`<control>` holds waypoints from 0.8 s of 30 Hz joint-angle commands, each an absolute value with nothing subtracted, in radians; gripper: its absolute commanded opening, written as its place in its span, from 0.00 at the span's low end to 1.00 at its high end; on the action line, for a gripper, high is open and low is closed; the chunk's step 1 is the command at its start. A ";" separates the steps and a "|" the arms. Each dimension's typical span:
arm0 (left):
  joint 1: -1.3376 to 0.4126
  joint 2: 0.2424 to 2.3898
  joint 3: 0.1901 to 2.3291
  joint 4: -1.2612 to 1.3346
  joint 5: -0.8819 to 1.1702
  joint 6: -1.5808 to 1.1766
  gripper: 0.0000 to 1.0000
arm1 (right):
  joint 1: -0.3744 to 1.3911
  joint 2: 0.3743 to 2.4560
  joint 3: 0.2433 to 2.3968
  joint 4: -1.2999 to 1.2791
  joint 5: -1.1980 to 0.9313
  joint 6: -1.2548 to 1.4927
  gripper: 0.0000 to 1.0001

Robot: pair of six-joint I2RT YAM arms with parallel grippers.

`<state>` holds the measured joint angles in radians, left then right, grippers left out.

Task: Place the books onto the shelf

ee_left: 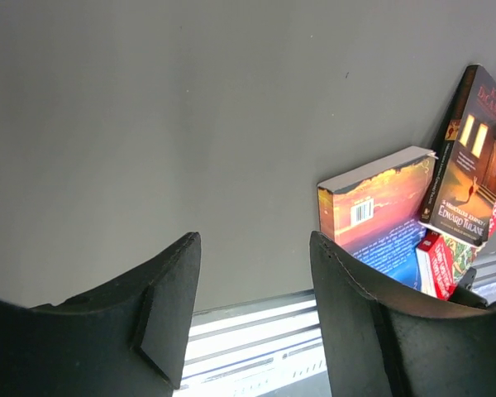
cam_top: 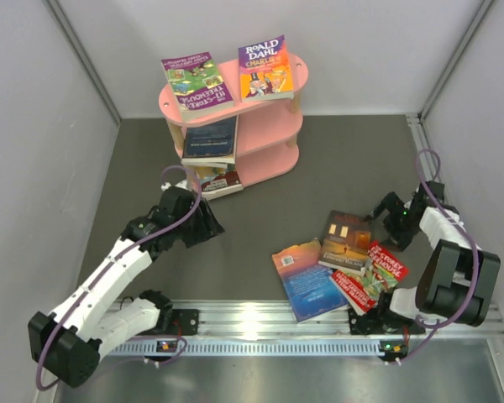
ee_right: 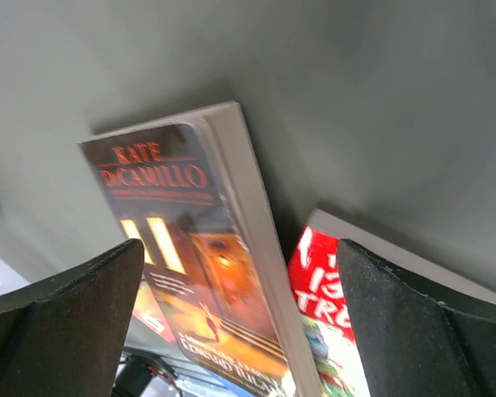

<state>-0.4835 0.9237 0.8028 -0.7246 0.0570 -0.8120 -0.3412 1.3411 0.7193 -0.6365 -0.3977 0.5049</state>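
Note:
The pink shelf (cam_top: 279, 128) stands at the back of the table. On its top board lie a purple book (cam_top: 197, 84) and a yellow Roald Dahl book (cam_top: 266, 69). A dark blue book (cam_top: 210, 140) lies on the middle tier and another book (cam_top: 220, 181) on the bottom one. Loose books are piled at front right: a dark one (cam_top: 346, 241) (ee_left: 475, 157) (ee_right: 190, 248), an orange-blue one (cam_top: 307, 279) (ee_left: 380, 215) and a red one (cam_top: 386, 269) (ee_right: 331, 289). My left gripper (cam_top: 208, 221) (ee_left: 255, 248) is open and empty near the shelf's foot. My right gripper (cam_top: 383, 211) (ee_right: 240, 252) hangs open just over the dark book's edge.
Grey walls close in the table on the left, back and right. An aluminium rail (cam_top: 260, 323) runs along the near edge between the arm bases. A purple cable (cam_top: 181, 220) loops over the left arm.

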 commanded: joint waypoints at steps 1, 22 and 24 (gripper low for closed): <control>-0.485 0.963 0.845 -0.649 0.075 -0.792 0.60 | -0.293 1.374 0.658 -0.497 -0.445 0.543 1.00; -0.485 0.992 0.881 -0.672 0.057 -0.787 0.60 | -0.094 1.563 0.623 -0.241 -0.479 0.652 0.57; -0.485 0.992 0.884 -0.673 0.057 -0.788 0.60 | -0.058 1.571 0.606 -0.195 -0.497 0.672 0.42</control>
<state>-0.4835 1.0058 0.8375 -0.6937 0.0635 -0.7937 -0.1165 1.5249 0.6636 -0.2298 -0.5312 0.6651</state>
